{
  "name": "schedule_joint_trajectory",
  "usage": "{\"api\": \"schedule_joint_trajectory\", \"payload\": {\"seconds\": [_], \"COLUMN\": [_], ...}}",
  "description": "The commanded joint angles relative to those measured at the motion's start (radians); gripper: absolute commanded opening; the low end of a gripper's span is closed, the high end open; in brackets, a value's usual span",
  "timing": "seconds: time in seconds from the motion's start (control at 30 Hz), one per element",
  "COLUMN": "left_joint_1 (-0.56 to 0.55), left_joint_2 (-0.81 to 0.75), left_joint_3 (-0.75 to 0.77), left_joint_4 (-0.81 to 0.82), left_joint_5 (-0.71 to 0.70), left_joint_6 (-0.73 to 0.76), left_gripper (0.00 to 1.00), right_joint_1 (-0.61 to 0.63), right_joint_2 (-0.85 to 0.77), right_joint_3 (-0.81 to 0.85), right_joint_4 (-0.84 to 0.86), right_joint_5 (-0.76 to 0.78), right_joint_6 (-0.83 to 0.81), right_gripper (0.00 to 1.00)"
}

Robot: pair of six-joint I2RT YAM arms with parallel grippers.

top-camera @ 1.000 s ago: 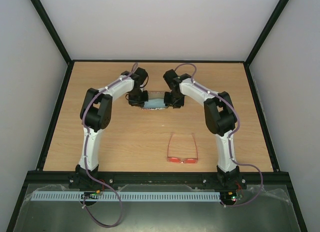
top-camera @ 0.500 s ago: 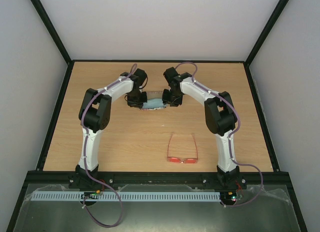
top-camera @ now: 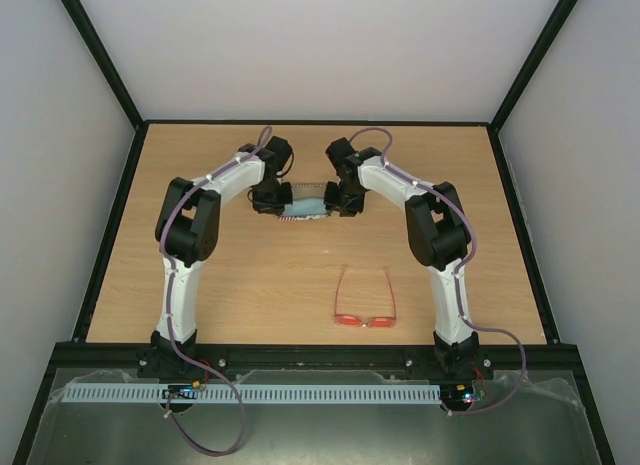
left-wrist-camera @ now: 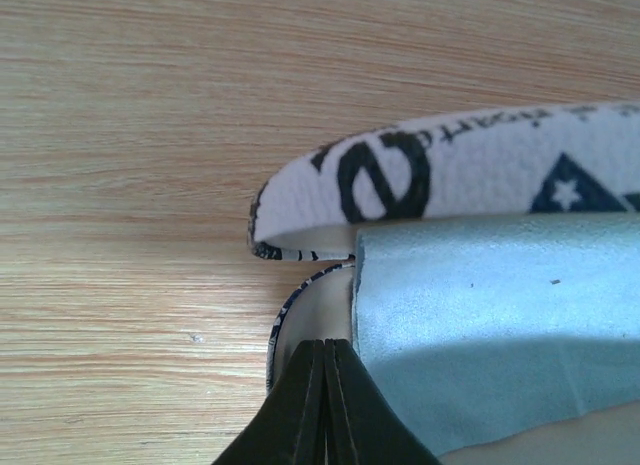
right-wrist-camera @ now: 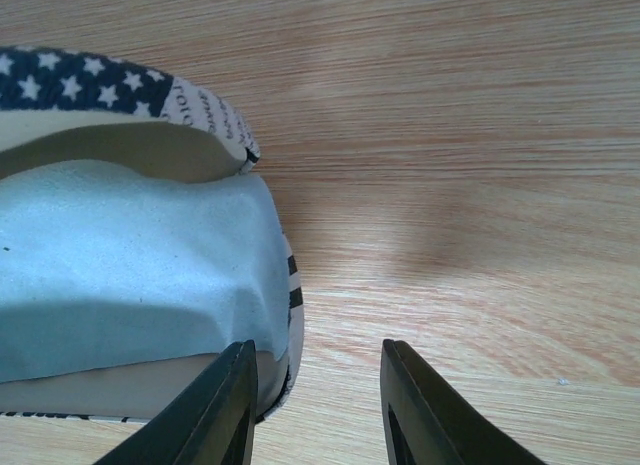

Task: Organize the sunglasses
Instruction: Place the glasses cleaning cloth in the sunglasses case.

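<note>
Left claw [left-wrist-camera: 325, 347] closed tight beside open case [left-wrist-camera: 450, 170]; blue cloth [left-wrist-camera: 500, 315] inside.

- Table [top-camera: 200, 285]: you see pale wood grain, smooth, with a low sheen.
- Flag-patterned case [left-wrist-camera: 450, 170]: the printed outer skin looks like finely pebbled, matt faux leather. The lining is plain cream and smooth.
- Cloth [left-wrist-camera: 500, 305]: light-blue fabric, matt, with a fine soft nap.
- Sunglasses [top-camera: 365, 320]: translucent red lenses. You cannot tell the thin frame's material from above.
- Left gripper [left-wrist-camera: 327, 350] and right gripper [right-wrist-camera: 318, 350]: the fingers look like smooth black plastic with a dull sheen.
</note>
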Motion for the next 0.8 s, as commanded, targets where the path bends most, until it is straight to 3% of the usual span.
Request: {"api": "schedule_joint_trajectory", "payload": {"seconds": [0.0,0.33,0.57,0.77], "left_joint_1": [0.009,0.021,0.025,0.027], "left_joint_2": [-0.051,-0.065,-0.081,-0.086], "left_joint_3": [-0.023,-0.034,-0.023,0.026], "left_joint_4": [-0.012,-0.009,-0.008,-0.032], "left_joint_5": [-0.028,-0.037,-0.036,-0.031], "left_joint_6": [-0.014,-0.026,-0.034,-0.039], "left_gripper": [0.02,0.02,0.22,0.32], "right_joint_1": [-0.004,-0.004,-0.006,-0.018], "right_joint_2": [0.014,0.015,-0.036,-0.105], "right_joint_3": [-0.009,-0.004,0.041,0.055], "right_joint_4": [-0.052,-0.052,-0.073,-0.105], "right_joint_5": [0.007,0.004,0.033,0.045], "right_joint_6": [-0.001,-0.001,-0.004,-0.017], "right_gripper": [0.36,0.36,0.38,0.4]}}
